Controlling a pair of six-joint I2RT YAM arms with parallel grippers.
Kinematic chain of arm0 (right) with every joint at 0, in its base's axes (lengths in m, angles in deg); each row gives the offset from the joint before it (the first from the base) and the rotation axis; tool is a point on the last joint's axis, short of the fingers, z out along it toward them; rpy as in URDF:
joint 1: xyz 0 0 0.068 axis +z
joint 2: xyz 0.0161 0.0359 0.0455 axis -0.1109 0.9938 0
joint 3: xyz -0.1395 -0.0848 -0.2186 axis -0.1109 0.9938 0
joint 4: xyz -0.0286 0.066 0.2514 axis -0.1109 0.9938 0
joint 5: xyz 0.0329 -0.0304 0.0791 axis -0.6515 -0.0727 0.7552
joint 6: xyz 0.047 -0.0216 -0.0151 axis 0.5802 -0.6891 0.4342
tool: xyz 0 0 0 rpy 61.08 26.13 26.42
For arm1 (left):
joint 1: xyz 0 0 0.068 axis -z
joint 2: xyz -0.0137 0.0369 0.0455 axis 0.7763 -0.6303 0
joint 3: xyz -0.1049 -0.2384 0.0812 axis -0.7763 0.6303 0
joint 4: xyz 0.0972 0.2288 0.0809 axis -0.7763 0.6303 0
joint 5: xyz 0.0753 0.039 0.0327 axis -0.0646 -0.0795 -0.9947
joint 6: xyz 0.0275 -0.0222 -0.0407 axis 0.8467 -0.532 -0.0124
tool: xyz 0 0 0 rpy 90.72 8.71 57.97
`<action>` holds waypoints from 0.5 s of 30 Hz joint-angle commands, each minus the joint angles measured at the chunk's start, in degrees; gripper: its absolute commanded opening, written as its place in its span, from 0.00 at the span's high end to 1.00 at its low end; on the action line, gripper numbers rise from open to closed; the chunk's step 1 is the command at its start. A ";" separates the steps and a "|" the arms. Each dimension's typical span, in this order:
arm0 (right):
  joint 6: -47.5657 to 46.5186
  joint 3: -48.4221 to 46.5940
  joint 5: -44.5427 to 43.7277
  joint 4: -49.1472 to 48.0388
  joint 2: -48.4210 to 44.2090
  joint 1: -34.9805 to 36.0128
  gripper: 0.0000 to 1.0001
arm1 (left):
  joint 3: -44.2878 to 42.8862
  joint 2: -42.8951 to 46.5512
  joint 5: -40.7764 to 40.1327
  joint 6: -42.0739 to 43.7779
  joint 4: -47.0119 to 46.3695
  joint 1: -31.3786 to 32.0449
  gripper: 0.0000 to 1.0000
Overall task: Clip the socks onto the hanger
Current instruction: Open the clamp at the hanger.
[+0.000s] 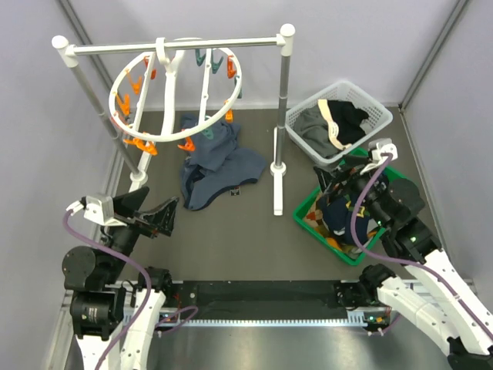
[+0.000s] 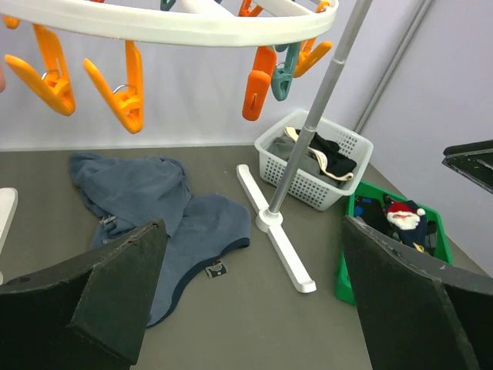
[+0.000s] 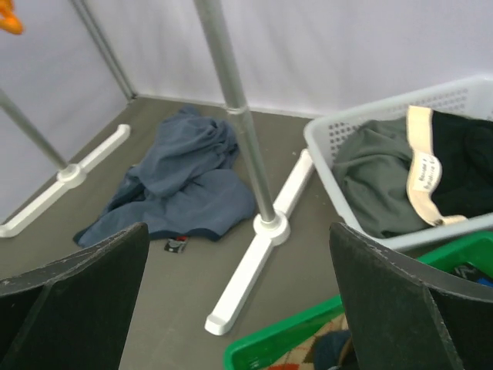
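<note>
Socks (image 1: 337, 216): heaped in green bin (image 1: 306, 200), not yet on hanger (image 1: 117, 83). Left gripper (image 1: 156, 213), right gripper (image 1: 337, 185): spread apart, empty. Risk of grabbing several tangled together.

Left pincer (image 2: 253, 225) gaping wide, empty, right pincer (image 3: 239, 231) likewise, both arms held high

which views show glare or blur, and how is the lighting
top external: even light, faint shadows, bright glare strip on the metal plate; left wrist: orange clips crisp, own jaws dark and soft; right wrist: a little hazy, blue-grey garment soft
</note>
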 commanded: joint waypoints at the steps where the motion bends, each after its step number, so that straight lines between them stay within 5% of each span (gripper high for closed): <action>1: 0.49 2.03 8.53 -8.52 -0.61 0.24 0.01 | -1.50 -1.61 1.87 -0.29 -4.42 -0.08 0.01; 7: 3.81 5.64 22.49 -19.95 2.98 0.32 0.01 | -1.15 -4.60 5.20 -2.13 -8.91 0.01 0.01; 15: 14.19 6.36 35.35 -46.68 16.77 1.63 0.01 | -2.64 -10.75 6.01 -3.36 -13.65 0.01 0.01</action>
